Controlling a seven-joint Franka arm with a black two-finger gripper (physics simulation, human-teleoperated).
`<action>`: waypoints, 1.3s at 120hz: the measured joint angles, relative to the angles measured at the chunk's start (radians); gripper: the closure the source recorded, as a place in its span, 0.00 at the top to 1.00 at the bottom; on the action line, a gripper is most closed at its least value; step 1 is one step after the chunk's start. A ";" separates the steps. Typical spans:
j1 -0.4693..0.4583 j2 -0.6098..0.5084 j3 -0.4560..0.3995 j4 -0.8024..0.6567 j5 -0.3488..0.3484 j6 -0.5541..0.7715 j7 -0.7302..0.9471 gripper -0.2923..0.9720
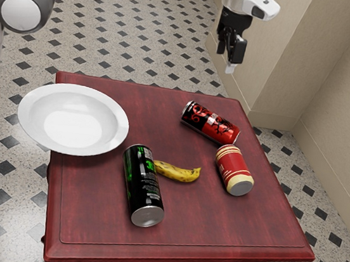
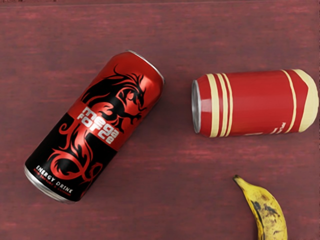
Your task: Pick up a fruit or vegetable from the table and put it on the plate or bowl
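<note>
Nearest the camera, the green-and-black can [image 1: 143, 185] lies on its side on the table [image 1: 215, 219], hard by the banana [image 1: 177, 171] [image 2: 265, 210] at its stem end; whether the two touch I cannot tell. The banana, the one fruit here, lies flat and free, but the step in hand is the reach toward the red-and-black energy can. A good grasp would take that can at its middle, closing across its narrow width, clear of the red-and-cream can so nothing gets nudged. The white plate [image 1: 67, 124] sits to the exterior view's left of the banana, beyond the green can. To the banana's other side, near but apart, rests the red-and-cream can [image 1: 234, 170] [image 2: 255, 102], and farther behind the banana the red-and-black energy can [image 1: 210, 122] [image 2: 95, 127]. Farthest, the gripper [image 1: 230, 64] hangs high above the table's back edge, well apart from the banana and carrying nothing; whether it is spread or pressed together I cannot tell.
</note>
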 joint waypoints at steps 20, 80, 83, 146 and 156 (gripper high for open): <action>-0.001 0.000 0.000 0.000 -0.001 -0.002 0.007 0.77; -0.095 0.147 -0.300 0.218 0.109 -0.172 -0.088 0.77; -0.096 0.159 -0.300 0.217 0.111 -0.170 -0.092 0.77; -0.081 0.208 -0.244 0.074 0.101 -0.070 -0.157 0.77; -0.079 0.109 -0.205 -0.137 0.065 0.017 -0.168 0.77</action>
